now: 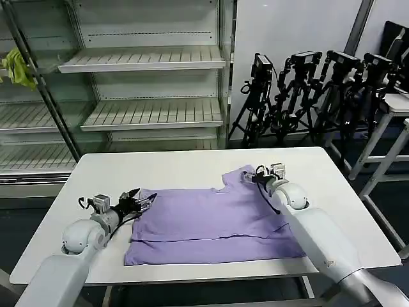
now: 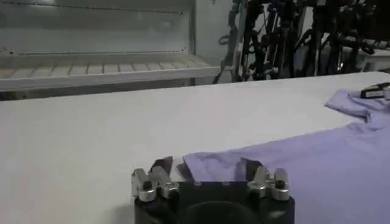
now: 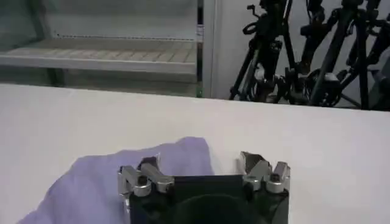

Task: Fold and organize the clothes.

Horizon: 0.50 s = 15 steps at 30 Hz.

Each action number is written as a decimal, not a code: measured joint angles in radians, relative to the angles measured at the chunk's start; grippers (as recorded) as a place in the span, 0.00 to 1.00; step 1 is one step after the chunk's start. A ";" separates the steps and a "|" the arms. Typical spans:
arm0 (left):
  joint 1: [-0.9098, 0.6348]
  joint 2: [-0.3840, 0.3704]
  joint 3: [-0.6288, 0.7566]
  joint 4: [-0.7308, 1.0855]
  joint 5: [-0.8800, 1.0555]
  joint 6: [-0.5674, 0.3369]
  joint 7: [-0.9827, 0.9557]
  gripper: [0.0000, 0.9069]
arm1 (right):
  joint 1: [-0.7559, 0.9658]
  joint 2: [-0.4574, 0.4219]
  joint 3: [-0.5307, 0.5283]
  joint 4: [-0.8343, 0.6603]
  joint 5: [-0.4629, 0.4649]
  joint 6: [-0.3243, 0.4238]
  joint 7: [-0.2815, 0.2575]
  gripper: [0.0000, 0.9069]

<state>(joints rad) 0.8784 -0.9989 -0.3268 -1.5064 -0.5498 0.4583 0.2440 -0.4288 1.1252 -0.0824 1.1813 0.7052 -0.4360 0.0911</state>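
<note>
Head view: T-shirt (image 1: 214, 224) flat on white table (image 1: 179, 169); both hands spread; shelves (image 1: 147, 83) behind.

- A white table (image 1: 192, 167) stands in the foreground, its top plain and matte.
- Behind its far left corner stand empty white slatted shelves (image 1: 147, 59).
- A yellow-green cloth (image 1: 19, 69) hangs at the shelving's left end.
- Black tripods (image 1: 307, 96) cluster against a pale wall (image 1: 287, 25) behind the far right corner.
- The floor (image 1: 390, 192) is dark.
</note>
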 measured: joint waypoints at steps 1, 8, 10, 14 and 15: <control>0.001 0.001 0.000 0.000 0.000 0.000 0.000 0.56 | -0.001 0.001 0.001 -0.002 -0.001 0.001 -0.001 0.66; 0.002 0.004 -0.002 -0.002 0.001 -0.001 0.004 0.39 | -0.010 0.006 0.005 -0.006 -0.012 0.008 -0.012 0.46; 0.003 0.004 -0.003 -0.002 0.001 -0.001 0.004 0.33 | -0.012 0.005 0.005 -0.004 -0.013 0.009 -0.013 0.41; 0.006 0.004 -0.004 -0.003 0.003 -0.003 0.006 0.23 | -0.017 0.003 0.007 0.001 -0.015 0.010 -0.014 0.33; 0.006 0.004 -0.005 -0.003 0.004 -0.004 0.006 0.18 | -0.018 0.002 0.007 0.001 -0.016 0.010 -0.014 0.30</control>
<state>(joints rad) 0.8847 -0.9948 -0.3317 -1.5097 -0.5456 0.4541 0.2500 -0.4467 1.1275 -0.0752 1.1827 0.6897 -0.4260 0.0771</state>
